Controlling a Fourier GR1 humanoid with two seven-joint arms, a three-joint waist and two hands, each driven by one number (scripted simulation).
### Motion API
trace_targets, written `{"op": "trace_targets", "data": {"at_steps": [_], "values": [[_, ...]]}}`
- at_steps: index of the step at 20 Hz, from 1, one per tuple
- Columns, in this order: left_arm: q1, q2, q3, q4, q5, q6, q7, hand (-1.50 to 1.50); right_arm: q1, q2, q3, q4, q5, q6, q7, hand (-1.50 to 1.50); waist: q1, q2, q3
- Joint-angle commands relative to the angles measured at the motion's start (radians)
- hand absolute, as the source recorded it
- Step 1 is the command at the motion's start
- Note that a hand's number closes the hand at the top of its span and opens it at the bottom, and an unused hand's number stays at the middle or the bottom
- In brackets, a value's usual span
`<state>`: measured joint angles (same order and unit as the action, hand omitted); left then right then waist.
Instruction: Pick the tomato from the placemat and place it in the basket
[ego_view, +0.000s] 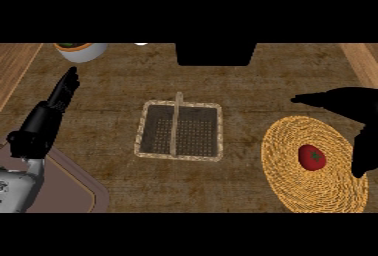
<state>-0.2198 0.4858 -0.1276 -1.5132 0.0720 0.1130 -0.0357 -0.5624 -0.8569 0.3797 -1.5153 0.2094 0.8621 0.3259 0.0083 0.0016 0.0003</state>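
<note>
counter (244, 80): brown top | placemat (314, 190): round woven, right edge | basket (179, 131): mid-counter, handle upright | right hand (354, 107): dark silhouette over placemat's right side, fingers cannot be told | left hand (63, 92): left edge, fingers straight | tomato (312, 157): on placemat, unheld

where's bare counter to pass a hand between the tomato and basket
Bare counter lies between the basket and the placemat, and below the basket. It's crowded at the tomato, where the right robot hand hangs.
</note>
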Motion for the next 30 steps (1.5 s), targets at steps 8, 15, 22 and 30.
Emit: {"op": "trace_targets", "data": {"at_steps": [8, 15, 22, 30], "values": [[0.060, -0.033, 0.052, -0.025, -0.037, -0.059, -0.021, 0.00, 0.078, 0.071, 0.039, 0.142, 0.296, -0.028, -0.184, -1.50, -0.002, -0.001, 0.000], [0.017, -0.056, 0.104, 0.058, -0.059, -0.108, -0.074, 0.00, 0.130, 0.150, 0.024, 0.216, 0.449, -0.162, -0.281, -1.50, -0.007, -0.001, 0.000], [-0.013, -0.074, 0.143, 0.019, -0.077, -0.131, 0.031, 0.00, 0.208, 0.194, -0.015, 0.195, 0.541, -0.205, -0.338, -1.50, -0.011, -0.002, 0.000], [0.048, -0.138, 0.122, -0.103, -0.147, -0.126, 0.069, 0.00, 0.203, 0.221, -0.099, 0.298, 0.628, -0.229, -0.441, -1.50, -0.005, -0.002, 0.000]]}}
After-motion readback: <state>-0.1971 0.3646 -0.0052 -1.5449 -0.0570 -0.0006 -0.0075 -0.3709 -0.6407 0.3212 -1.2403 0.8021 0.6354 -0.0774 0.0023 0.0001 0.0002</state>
